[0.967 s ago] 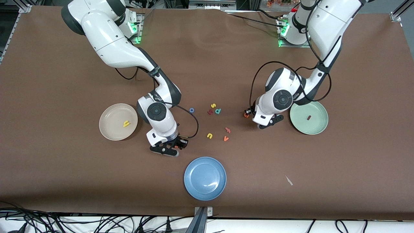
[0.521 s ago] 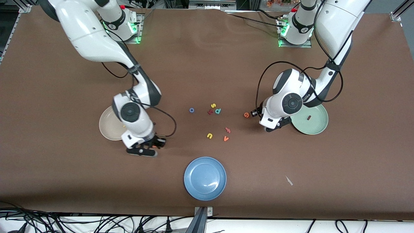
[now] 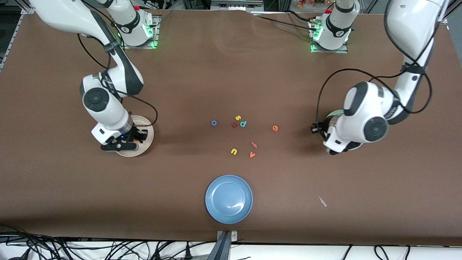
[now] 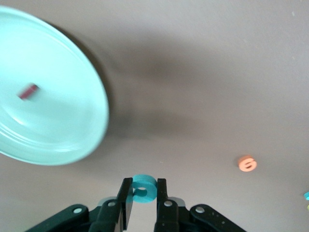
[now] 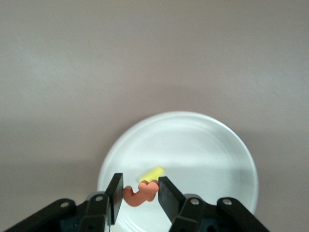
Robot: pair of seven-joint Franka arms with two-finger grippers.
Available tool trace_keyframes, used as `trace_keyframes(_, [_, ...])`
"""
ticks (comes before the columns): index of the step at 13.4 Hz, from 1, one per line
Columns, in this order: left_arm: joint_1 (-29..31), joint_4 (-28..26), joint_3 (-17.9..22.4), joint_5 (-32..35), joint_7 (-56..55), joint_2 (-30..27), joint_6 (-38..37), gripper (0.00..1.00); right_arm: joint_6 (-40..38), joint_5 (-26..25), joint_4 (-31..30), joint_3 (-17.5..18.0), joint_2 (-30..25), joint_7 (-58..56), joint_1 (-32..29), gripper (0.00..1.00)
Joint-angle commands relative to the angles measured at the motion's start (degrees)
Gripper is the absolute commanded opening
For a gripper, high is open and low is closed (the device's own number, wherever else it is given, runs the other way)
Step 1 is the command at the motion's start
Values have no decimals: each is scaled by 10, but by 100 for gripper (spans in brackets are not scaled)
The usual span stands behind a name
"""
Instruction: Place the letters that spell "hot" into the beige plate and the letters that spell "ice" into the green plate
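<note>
With the yellow h (image 5: 152,173) in the beige plate (image 5: 217,145) and the red i (image 4: 28,91) in the green plate (image 4: 72,140), our right tool (image 5: 139,192) is clamped on the orange t (image 5: 140,193) over the beige plate and our left tool (image 4: 144,198) pinches the teal c (image 4: 144,187) by the green plate, leaving the blue o (image 3: 214,123) and orange e (image 3: 275,128) on the tabletop (image 3: 231,72).

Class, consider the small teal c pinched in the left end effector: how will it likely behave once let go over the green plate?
The teal c looks like thick foam, so probably very light and slightly squashy. Released from the left end effector over the green plate, it would likely drop softly. Its rounded edge might let it roll briefly.
</note>
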Motion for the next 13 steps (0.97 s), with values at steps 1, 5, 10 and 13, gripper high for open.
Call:
trace_keyframes(1, [21, 0, 1, 49, 63, -1, -24, 0, 9, 17, -69, 10, -45, -38, -27, 65])
trace_keyframes(5, [68, 0, 2, 114, 123, 18, -33, 0, 10, 31, -70, 12, -44, -28, -27, 87])
trace_keyframes(10, [90, -8, 3, 139, 146, 62, 4, 39, 37, 44, -47, 68, -12, 112, -5, 87])
trace_keyframes(13, [90, 0, -1, 140, 142, 60, 4, 100, 46, 41, -14, 69, 14, 230, 59, 87])
